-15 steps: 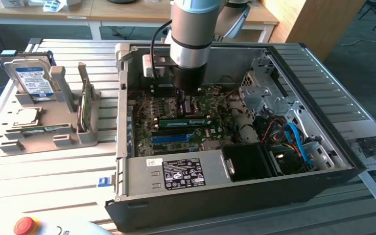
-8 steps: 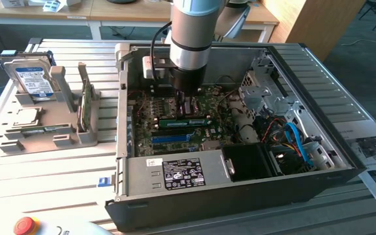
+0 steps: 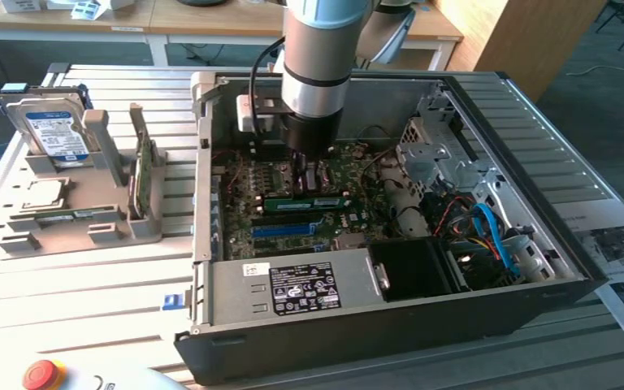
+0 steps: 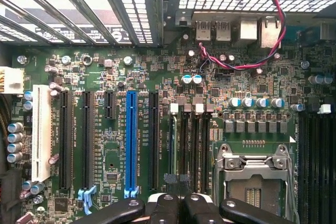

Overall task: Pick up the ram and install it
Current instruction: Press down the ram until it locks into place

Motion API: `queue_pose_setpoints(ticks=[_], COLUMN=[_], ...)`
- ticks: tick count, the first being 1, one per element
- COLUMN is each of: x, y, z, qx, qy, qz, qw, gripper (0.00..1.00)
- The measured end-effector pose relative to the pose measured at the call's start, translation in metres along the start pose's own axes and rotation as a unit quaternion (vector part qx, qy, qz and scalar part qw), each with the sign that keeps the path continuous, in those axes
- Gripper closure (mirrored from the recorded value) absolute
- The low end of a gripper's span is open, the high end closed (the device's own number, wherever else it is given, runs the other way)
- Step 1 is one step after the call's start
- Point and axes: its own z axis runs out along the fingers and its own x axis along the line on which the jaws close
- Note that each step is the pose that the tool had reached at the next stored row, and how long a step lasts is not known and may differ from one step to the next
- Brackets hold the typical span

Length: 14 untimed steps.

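I'm looking into the open computer case [image 3: 474, 106], lying on its side, with the arm reaching down to the motherboard [image 4: 157, 72]. The gripper [image 3: 306, 156] hangs just above the memory slots; it is shut, though I cannot tell from here whether it is clamped on anything.

The ram [image 3: 306, 198] lies directly under it, a green stick with a pale label running along the slots. In the wrist view I read it as the thin pale edge [image 4: 173, 145] in the slot nearest the blue connector [image 4: 130, 140], though I can't say if it is fully seated.

A second green stick [image 3: 139, 183] stands on edge in the grey rack [image 3: 74, 236] at the exterior view's left.

I judge the ram light, stiff and fragile: best held by its 2 long edges near the middle, off the chips, and kept square to the slot.

The black power supply label [image 3: 305, 288] and the hard drive's blue-white label [image 3: 54, 134] are unreadable to me.
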Motion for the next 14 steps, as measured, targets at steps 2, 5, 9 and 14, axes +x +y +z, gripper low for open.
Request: queue_pose_setpoints(ticks=[2,5,9,14], x=[0.0000,0.0000,0.0000,0.0000], y=[0.0000,0.0000,0.0000,0.0001], z=[0.0009,0.0016,0.0027,0.0036], qx=[0.0000,-0.0001,0.0000,-0.0001], qy=[-0.0001,0.0001,0.0000,0.0000], qz=[0.000,0.000,0.000,0.000], qw=[1.0000,1.0000,1.0000,1.0000], gripper=[0.89,0.89,0.89,0.89])
